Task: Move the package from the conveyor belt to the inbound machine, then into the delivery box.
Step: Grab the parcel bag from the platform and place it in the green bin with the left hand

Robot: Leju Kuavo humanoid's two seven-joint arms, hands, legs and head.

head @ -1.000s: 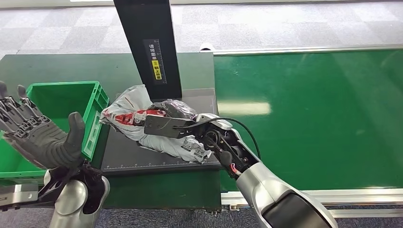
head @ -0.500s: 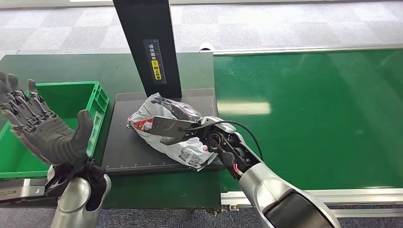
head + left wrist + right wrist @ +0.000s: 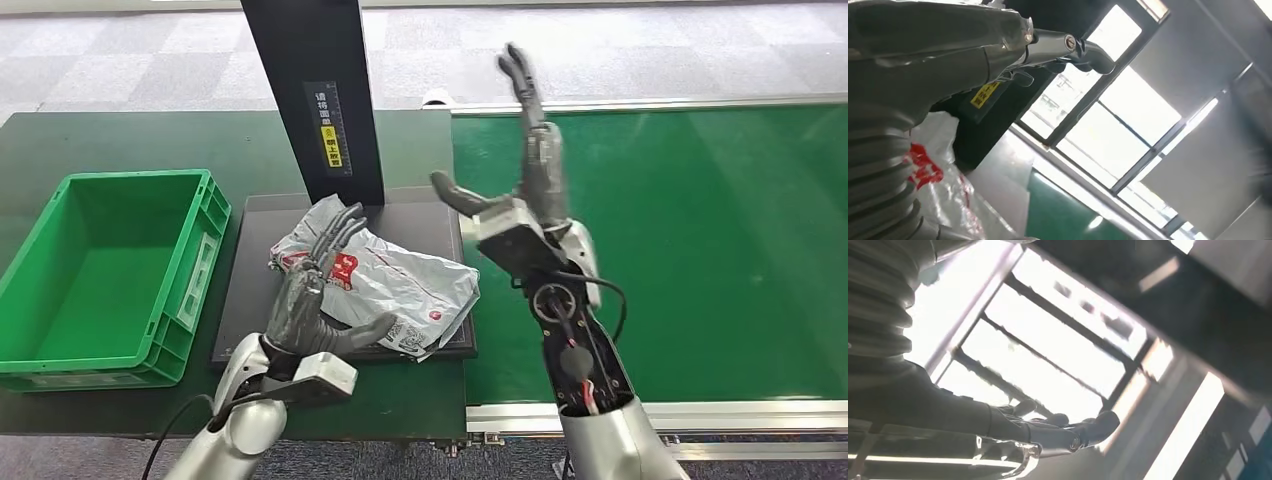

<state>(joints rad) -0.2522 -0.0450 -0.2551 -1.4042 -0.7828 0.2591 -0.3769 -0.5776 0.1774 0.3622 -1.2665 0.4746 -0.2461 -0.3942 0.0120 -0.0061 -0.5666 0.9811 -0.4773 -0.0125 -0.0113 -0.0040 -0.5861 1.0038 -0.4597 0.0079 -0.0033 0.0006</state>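
The grey and red package [image 3: 385,285] lies crumpled on the dark scanner plate [image 3: 250,300], at the foot of the black post [image 3: 312,95]. The left hand [image 3: 312,300] moves in the air over its 9 o'clock end, fingers spread over the plastic and not closed round it. The right hand [image 3: 520,170] is raised at the package's 2 o'clock, above the green belt [image 3: 700,250], fingers apart and holding nothing; the green box [image 3: 205,225] stands at the plate's 9 o'clock.
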